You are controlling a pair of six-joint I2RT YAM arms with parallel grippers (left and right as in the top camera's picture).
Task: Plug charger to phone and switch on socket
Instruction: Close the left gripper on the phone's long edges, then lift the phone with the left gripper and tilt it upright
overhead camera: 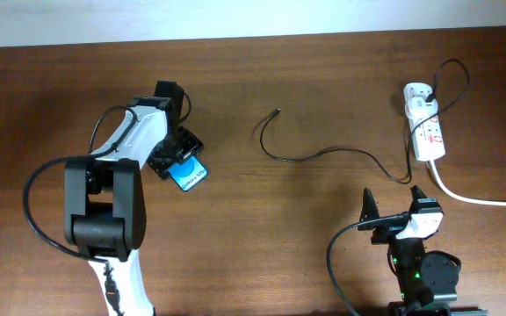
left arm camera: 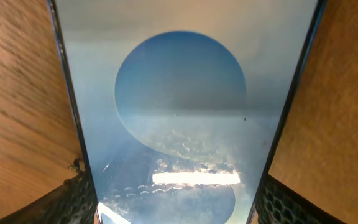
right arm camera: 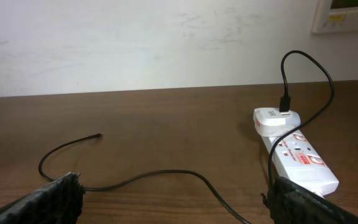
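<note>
Dark wooden table (overhead camera: 262,228). At left, we find the left gripper (overhead camera: 177,159) clamped on the phone (overhead camera: 189,175) at its edges; near right, the right gripper (overhead camera: 394,204) is open and empty. We advise a square, firm hold before lifting.

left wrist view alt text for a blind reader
The phone, its blue screen showing a darker blue circle, fills the frame. Two black fingers sit against its long edges at the bottom corners, with brown wooden table either side.
</note>
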